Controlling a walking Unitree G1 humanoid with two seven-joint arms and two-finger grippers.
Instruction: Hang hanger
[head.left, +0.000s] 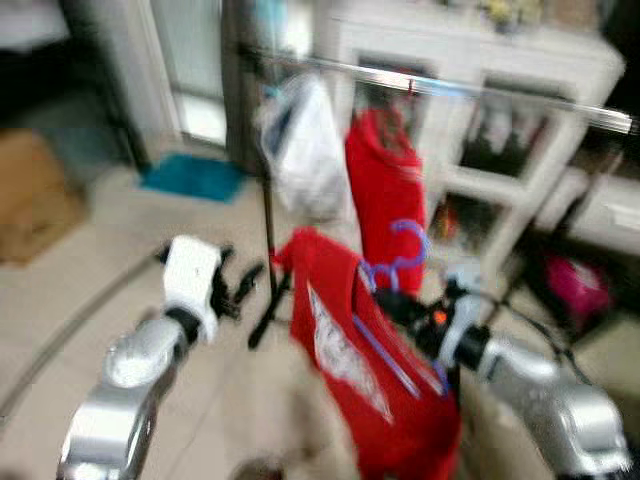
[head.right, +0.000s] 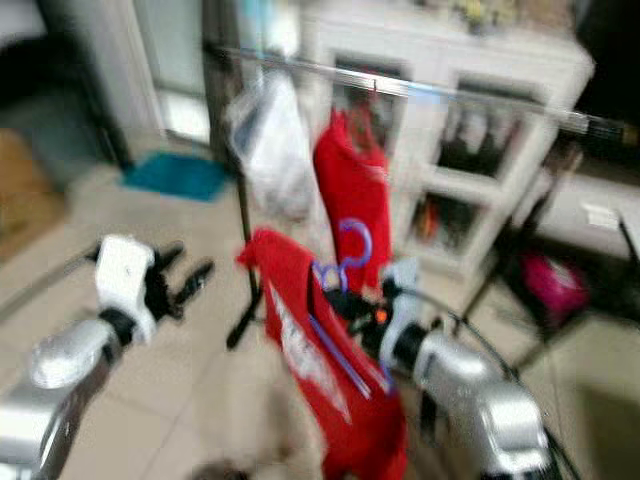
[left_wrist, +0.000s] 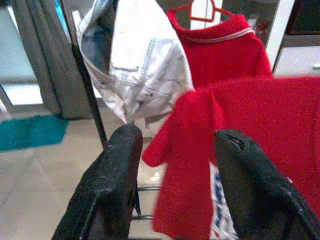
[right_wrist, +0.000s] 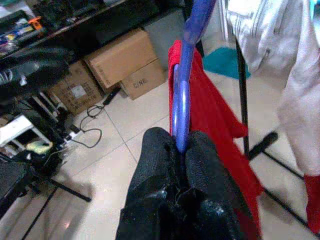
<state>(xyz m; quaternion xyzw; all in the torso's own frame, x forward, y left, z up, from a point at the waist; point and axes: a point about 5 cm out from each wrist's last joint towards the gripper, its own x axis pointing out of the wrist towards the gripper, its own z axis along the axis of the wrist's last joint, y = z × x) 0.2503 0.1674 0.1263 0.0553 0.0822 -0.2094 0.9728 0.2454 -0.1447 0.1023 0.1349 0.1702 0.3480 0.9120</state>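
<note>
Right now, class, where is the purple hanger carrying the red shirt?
The purple hanger is clamped in the right gripper, in front of the robot and below the clothes rail, near the hung red shirt.

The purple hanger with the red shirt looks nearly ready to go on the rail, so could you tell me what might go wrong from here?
1. The right gripper pinches only the thin purple hanger; it could twist or slip.
2. The red shirt hangs lopsided and might slide off.
3. The rail already holds a white garment and a hung red shirt, so the hook could snag.

Pale tiled floor (head.left: 120, 260), white cabinet (head.left: 520, 90), teal mat (head.left: 192, 176)
</note>
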